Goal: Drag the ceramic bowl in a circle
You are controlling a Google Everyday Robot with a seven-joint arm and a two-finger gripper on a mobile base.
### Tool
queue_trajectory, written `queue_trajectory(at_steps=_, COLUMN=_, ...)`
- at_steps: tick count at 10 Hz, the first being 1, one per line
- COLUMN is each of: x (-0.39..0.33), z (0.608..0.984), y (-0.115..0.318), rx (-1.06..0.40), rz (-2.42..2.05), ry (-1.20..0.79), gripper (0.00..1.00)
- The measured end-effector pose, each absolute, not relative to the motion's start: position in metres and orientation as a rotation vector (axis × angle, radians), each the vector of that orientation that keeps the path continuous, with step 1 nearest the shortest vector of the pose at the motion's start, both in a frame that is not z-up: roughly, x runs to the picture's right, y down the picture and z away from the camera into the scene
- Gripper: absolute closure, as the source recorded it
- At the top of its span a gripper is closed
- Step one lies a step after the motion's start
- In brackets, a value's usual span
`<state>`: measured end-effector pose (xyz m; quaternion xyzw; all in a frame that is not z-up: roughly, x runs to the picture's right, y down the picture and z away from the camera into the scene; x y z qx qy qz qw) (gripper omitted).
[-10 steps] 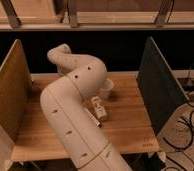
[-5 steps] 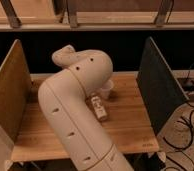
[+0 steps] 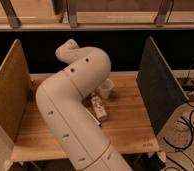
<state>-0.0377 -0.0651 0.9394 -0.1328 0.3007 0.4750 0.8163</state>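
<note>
The arm (image 3: 72, 115) hides the tool and the bowl, somewhere behind it on the table (image 3: 130, 120); the gripper is shut, but whether it holds anything cannot be told. A blind sweep could knock the white cup (image 3: 105, 89) over.

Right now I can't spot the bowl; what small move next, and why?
Probably ease the arm back a little: it covers the middle of the table, hiding both the tool and the bowl. A white cup and a small pale object show beside it.
</note>
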Motion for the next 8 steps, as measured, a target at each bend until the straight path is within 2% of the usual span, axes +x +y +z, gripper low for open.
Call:
queue_trajectory(at_steps=4, x=-0.066, z=0.967, y=-0.068, rx=-0.309, rz=1.054, ry=0.555, gripper=1.0)
queue_trajectory(at_steps=7, x=-0.094, z=0.952, y=-0.055, rx=-0.376, rz=1.054, ry=0.503, gripper=0.77)
queue_trajectory(at_steps=8, x=-0.097, z=0.941, y=-0.049, rx=-0.391, rz=1.052, ry=0.505, gripper=0.65)
